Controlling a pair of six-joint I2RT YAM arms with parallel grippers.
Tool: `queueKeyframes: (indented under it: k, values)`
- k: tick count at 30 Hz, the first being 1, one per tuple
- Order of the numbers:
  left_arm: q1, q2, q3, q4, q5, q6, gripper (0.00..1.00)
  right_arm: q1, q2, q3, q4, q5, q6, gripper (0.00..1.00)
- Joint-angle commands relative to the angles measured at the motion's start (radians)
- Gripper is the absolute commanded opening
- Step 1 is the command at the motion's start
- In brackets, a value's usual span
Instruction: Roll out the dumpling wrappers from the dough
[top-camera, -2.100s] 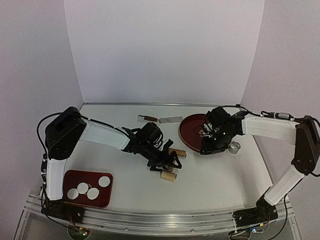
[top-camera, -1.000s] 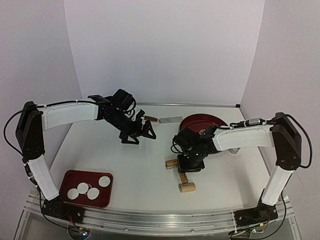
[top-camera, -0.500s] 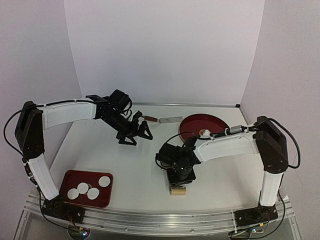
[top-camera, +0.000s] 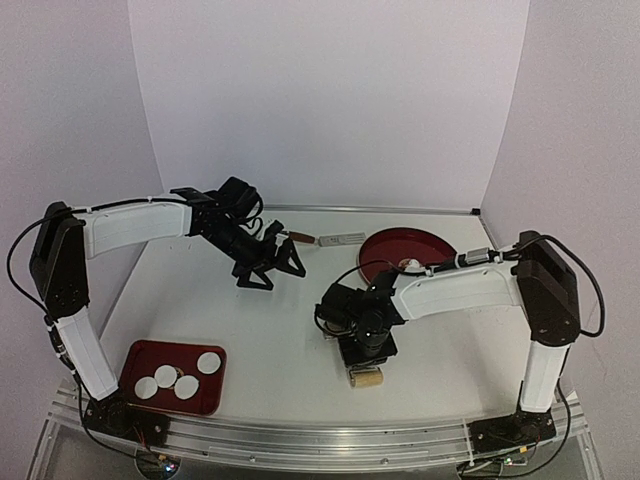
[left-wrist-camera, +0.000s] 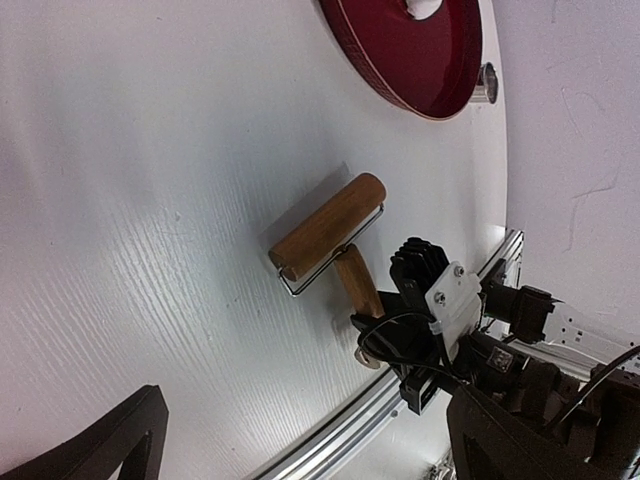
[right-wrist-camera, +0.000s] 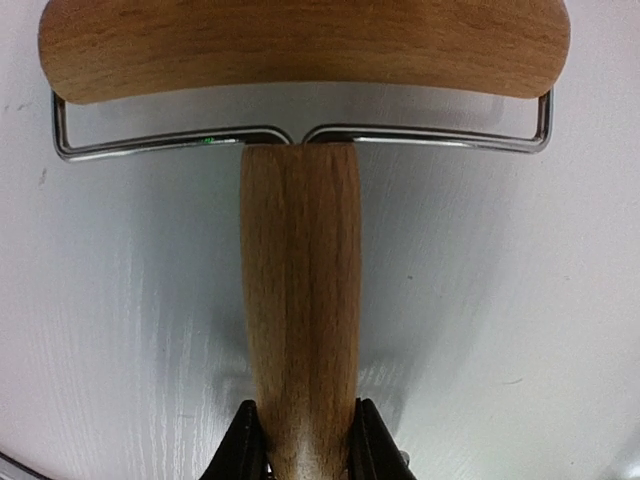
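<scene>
Tabletop: right jaws now grip roller handle

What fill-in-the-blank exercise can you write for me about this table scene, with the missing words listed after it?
1. The right gripper grips the wooden roller by its ___.
2. The rectangular tray holds ___ white discs.
3. The left gripper is ___, with nothing between its fingers.
4. The round plate under the dough lump is ___ in colour.

Missing words: handle; four; open; red.
</scene>
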Motion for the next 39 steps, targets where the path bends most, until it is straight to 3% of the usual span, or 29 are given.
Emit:
queueKeyframes:
  k: [1,8,18,27,32,39]
  values:
    - [0.006,-0.017,0.057,-0.020,0.120,0.028,1.00,-0.002,-0.144,0.120,-0.020,-0.012,-0.179,0.00]
    - [0.006,-0.066,0.018,-0.013,0.306,0.022,1.00,0.018,-0.156,0.302,-0.152,-0.108,-0.346,0.00]
    - [0.005,-0.089,-0.097,0.063,0.472,-0.047,0.97,0.020,-0.164,0.381,-0.171,-0.123,-0.416,0.00]
    - [-0.008,-0.034,-0.079,0.085,0.555,-0.067,0.86,0.019,-0.152,0.432,-0.203,-0.122,-0.507,0.00]
    - [-0.037,0.006,-0.049,0.114,0.553,-0.095,0.69,0.019,-0.149,0.449,-0.218,-0.118,-0.546,0.00]
    - [-0.071,0.013,-0.087,0.279,0.558,-0.221,0.61,0.021,-0.145,0.458,-0.221,-0.120,-0.568,0.00]
